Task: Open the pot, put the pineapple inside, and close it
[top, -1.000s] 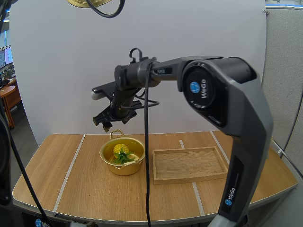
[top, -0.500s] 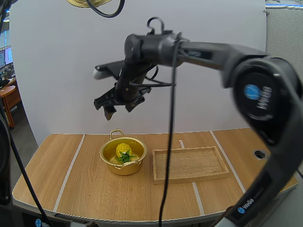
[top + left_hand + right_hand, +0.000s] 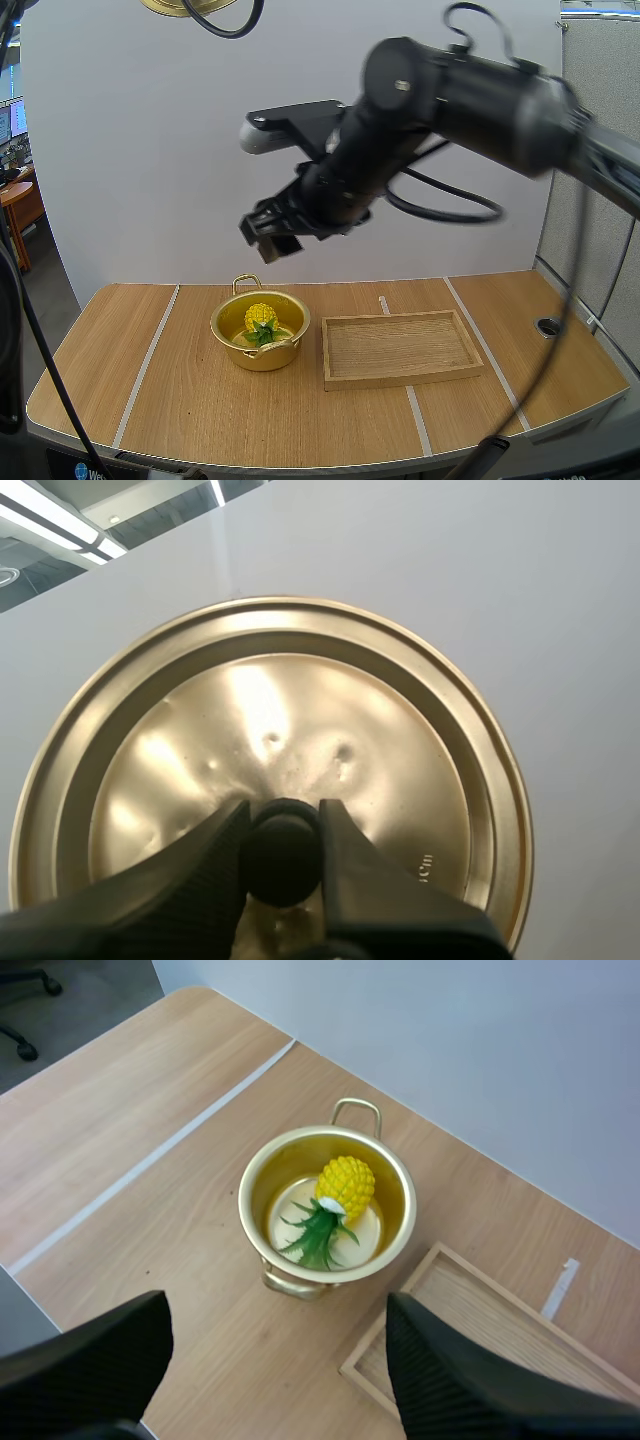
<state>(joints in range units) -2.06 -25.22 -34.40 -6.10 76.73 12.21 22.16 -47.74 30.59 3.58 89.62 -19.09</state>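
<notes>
The gold pot (image 3: 259, 331) stands uncovered on the table, and the yellow pineapple (image 3: 260, 320) lies inside it with its green leaves toward the front. My right gripper (image 3: 271, 234) hangs high above the pot, open and holding nothing. From the right wrist view, the pot (image 3: 328, 1210) and pineapple (image 3: 345, 1187) sit far below the spread right gripper (image 3: 278, 1310). My left gripper (image 3: 283, 815) is shut on the black knob (image 3: 283, 855) of the gold lid (image 3: 300, 710). The lid's rim (image 3: 185, 7) is held far above the table.
A wooden tray (image 3: 400, 347) with nothing in it lies just right of the pot, also seen beside the pot as the tray (image 3: 470, 1335) in the right wrist view. Pale tape lines (image 3: 146, 362) cross the wooden table.
My right arm has risen and swung right, away from just above the pot. The pineapple stays in the pot. The lid stays held high.
</notes>
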